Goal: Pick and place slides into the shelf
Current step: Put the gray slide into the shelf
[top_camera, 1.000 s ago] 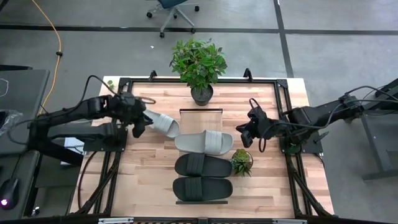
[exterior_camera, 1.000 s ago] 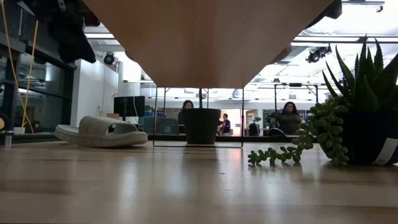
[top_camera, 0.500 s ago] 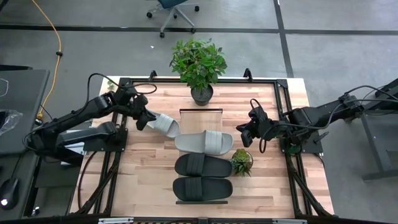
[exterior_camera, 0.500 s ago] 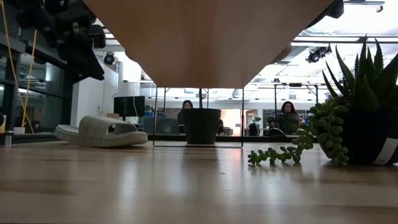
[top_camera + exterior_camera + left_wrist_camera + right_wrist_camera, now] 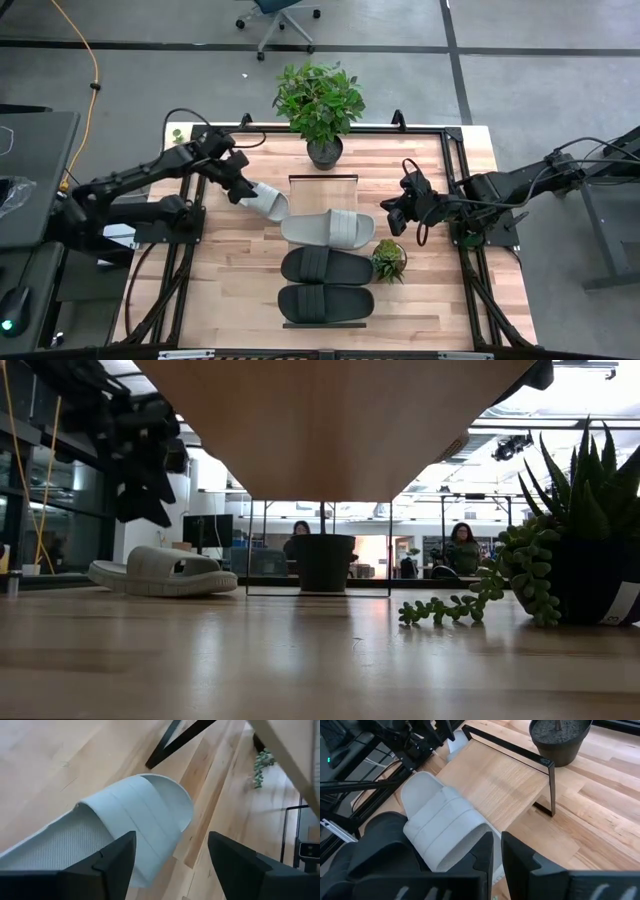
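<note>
**Last grey slide waited beside the shelf**

Nearest the front edge of the desk (image 5: 240, 300), two black slides (image 5: 325, 302) lay side by side on the shelf (image 5: 322, 190), and one grey slide (image 5: 330, 229) lay beyond them on the same board. A small succulent (image 5: 389, 260) stood just off the shelf's right edge.

Farther back, toward the desk's left edge, the second grey slide (image 5: 135, 827) rested flat on the desk, touching or just beside the shelf's left side. The left claw (image 5: 240, 186) stood over its heel end with jaws spread wide and nothing in them; its wrist view showed the two fingers (image 5: 112, 862) apart over the ribbed strap. The right claw (image 5: 398, 216) hung by the shelf's right side, jaws nearly together and empty.

The step in hand looked like the pick of this fourth slide. The next move would call for lowering the open jaws around the strap or sidewall, closing, then lifting it onto the bare far end of the shelf, short of the potted plant (image 5: 320, 105) at the back edge.
</note>
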`<state>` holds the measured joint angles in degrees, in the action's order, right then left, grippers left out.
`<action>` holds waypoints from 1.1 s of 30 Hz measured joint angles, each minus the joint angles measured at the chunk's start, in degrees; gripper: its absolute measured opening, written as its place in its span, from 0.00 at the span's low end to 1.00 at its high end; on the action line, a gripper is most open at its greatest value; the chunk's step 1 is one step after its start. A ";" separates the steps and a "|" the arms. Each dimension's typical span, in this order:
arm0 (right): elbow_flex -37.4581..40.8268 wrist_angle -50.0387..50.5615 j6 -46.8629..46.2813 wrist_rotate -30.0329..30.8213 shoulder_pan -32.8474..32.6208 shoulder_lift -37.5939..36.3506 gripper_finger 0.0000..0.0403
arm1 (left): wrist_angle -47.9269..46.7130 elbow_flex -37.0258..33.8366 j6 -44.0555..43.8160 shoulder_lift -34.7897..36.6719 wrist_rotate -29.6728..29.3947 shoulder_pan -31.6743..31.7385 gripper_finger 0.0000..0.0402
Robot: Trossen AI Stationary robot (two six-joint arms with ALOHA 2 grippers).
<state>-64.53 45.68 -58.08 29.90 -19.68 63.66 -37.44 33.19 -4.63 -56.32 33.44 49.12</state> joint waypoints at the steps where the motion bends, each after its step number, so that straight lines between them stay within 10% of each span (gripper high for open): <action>1: 0.00 -0.01 -0.20 -0.01 0.00 0.00 0.07 | 0.34 0.00 0.09 -0.87 0.00 0.00 0.59; 33: 0.00 0.01 -0.59 -0.49 0.00 0.02 0.07 | 4.44 0.00 1.83 -14.93 -2.94 0.00 0.59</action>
<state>-64.53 45.69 -58.66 29.41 -19.68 63.68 -33.00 33.19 -2.80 -71.24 30.50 49.12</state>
